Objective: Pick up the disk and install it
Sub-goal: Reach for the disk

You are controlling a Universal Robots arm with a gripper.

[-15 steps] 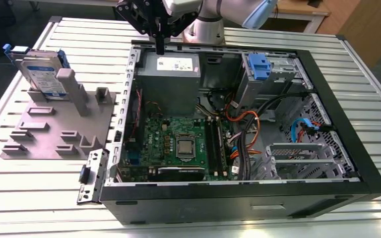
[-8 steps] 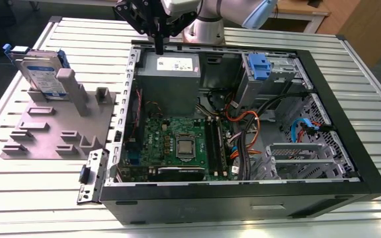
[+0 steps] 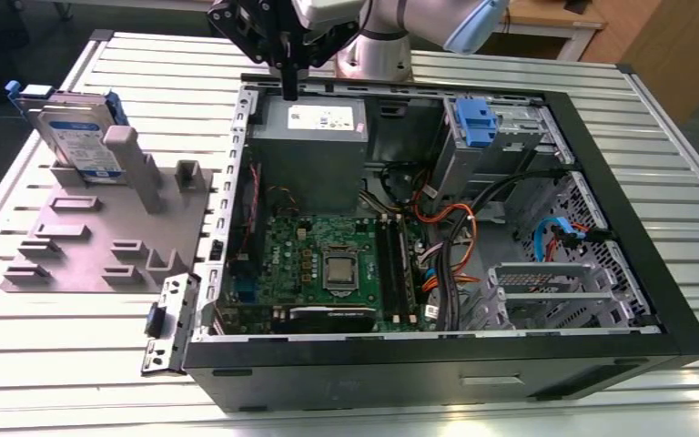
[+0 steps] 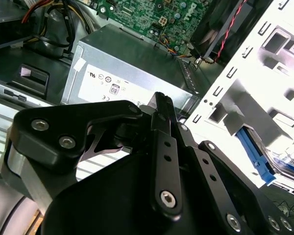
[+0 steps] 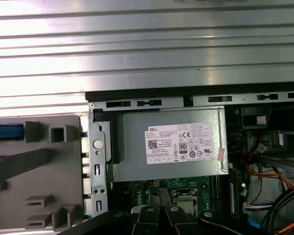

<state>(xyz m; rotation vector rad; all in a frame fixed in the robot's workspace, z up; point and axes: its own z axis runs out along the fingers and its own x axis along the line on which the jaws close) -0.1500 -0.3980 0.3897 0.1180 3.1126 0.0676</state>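
Jaws look closed on nothing, hanging over the grey power supply (image 3: 310, 146). The disk (image 3: 73, 137) stands upright in its holder (image 3: 95, 241), well away from them. Probably stiff, a bit hefty and shock-sensitive, so I'd grab the blue side rails.

Metal disk (image 3: 74, 137) w/ blue plastic rails (image 3: 18, 93), shiny table (image 3: 647, 127)

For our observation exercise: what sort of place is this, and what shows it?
Likely a robotics lab for computer assembly: a robot arm at an open desktop case on a slotted metal table, the disk standing in a grey fixture.
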